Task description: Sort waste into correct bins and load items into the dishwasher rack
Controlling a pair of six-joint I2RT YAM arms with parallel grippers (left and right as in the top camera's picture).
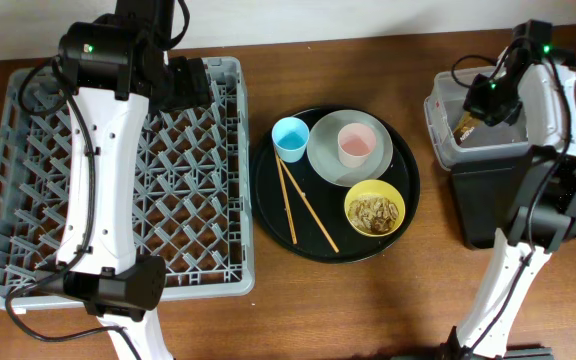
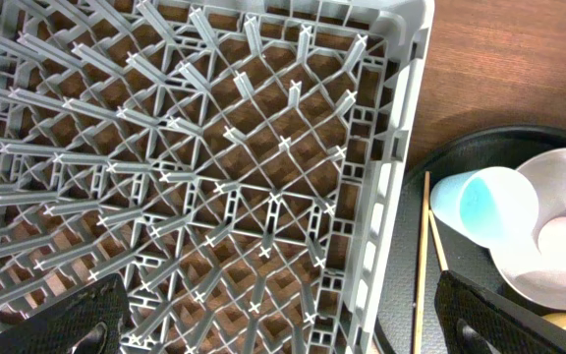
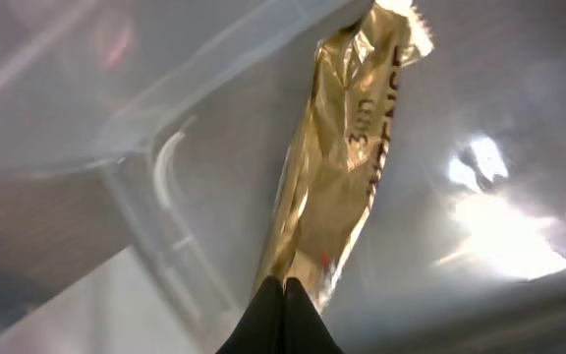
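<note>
The gold wrapper [image 3: 342,167] hangs inside the clear tub [image 1: 438,135] at the far right of the table, pinched by one end in the right gripper [image 3: 283,291], whose jaws are closed tight on the foil, the crinkled length dangling free toward the tub's floor. From where I stand this looks like the moment to let go, and the way to do it cleanly, I'd say, is to part the jaws while the tips sit well inside the walls, so the light foil drops straight down rather than catching the rim or drifting onto the shallow black tray [image 1: 473,210] just beside it. Foil like that can cling to a pad, so a straight lift and a glance that the tips come away bare would be wise. Next in line, I'd guess, are the food scraps [image 1: 376,212] in the yellow bowl [image 1: 375,183] on the round tray [image 1: 268,200], alongside the blue cup [image 1: 290,138], the pink cup [image 1: 356,146] on the grey plate [image 1: 323,155], and the chopsticks [image 1: 308,215]. The left gripper [image 2: 283,329] hangs spread wide and empty over the rack [image 1: 198,200].
</note>
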